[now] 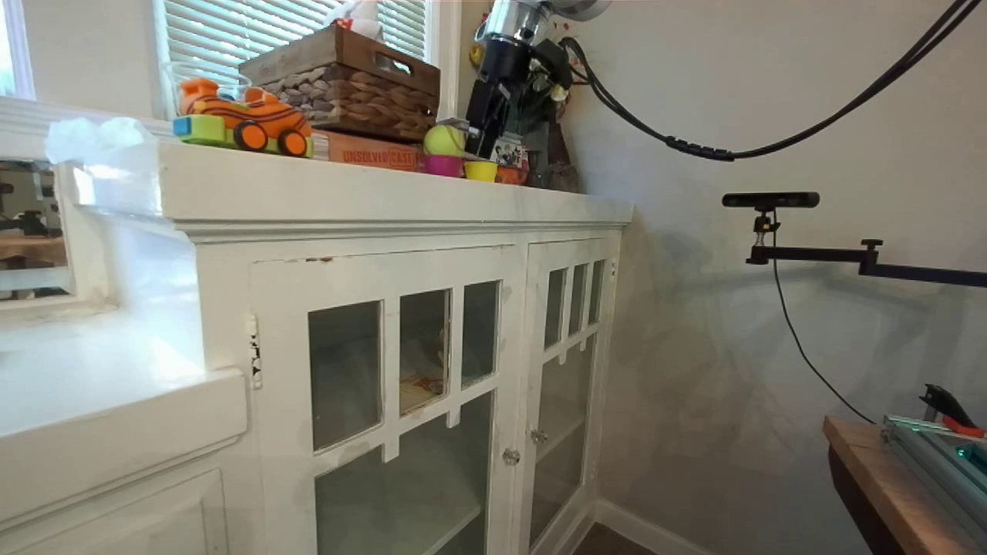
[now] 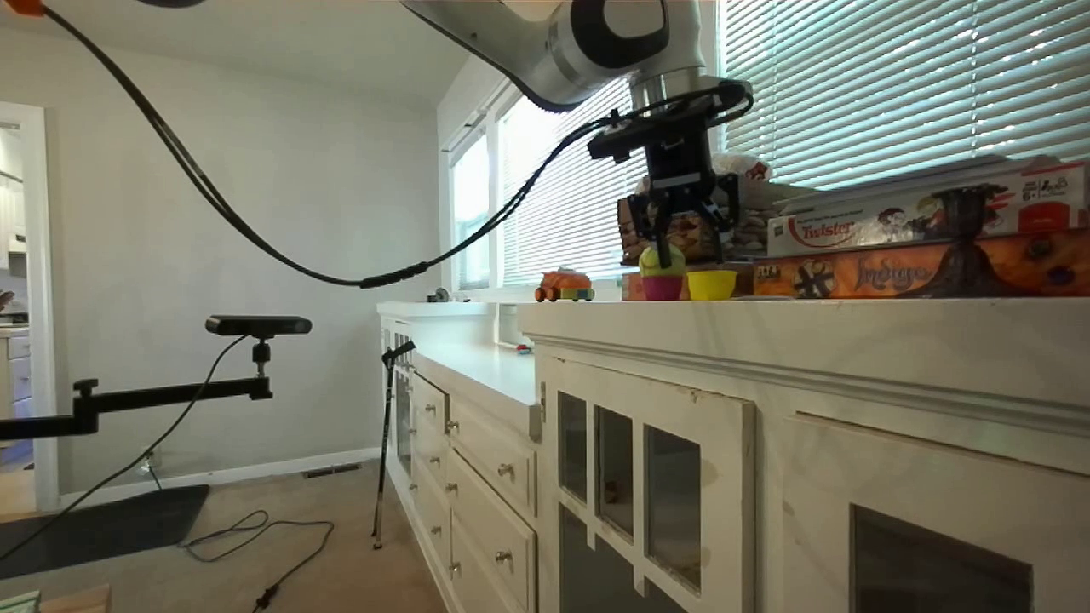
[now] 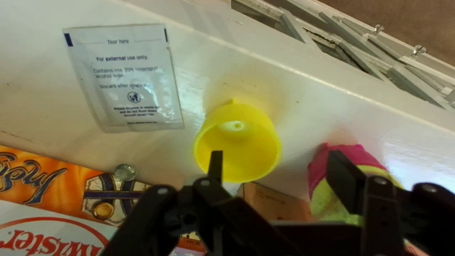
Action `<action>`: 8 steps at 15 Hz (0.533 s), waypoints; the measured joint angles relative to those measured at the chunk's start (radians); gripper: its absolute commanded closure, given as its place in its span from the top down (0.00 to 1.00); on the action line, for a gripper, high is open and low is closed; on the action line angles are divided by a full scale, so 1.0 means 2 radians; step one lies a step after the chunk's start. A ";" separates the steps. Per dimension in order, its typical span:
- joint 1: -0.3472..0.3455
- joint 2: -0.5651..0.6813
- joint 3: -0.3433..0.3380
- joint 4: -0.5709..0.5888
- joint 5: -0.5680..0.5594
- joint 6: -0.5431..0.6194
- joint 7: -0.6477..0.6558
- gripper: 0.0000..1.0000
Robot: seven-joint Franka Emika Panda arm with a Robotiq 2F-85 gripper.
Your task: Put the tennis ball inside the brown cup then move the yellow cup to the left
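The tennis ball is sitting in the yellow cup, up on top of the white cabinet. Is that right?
Not quite, it's a different cup. The tennis ball is sitting in the pink cup, beside the yellow cup, up on top of the white cabinet. Both exterior views show this.

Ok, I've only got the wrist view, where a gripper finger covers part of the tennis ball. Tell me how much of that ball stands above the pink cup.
Observer: In an exterior view, most of the tennis ball shows above the rim of the pink cup.
Operator: Now give me the height of the gripper against the yellow cup; looking down, I can't judge it.
Observer: In an exterior view, the gripper hangs open, its fingertips appearing to end just above the level of the yellow cup's rim.
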 measured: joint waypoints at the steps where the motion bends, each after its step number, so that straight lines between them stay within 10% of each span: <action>1: 0.000 -0.003 -0.001 0.000 -0.004 0.000 0.000 1.00; 8: 0.000 -0.090 -0.012 -0.004 -0.009 -0.084 0.015 1.00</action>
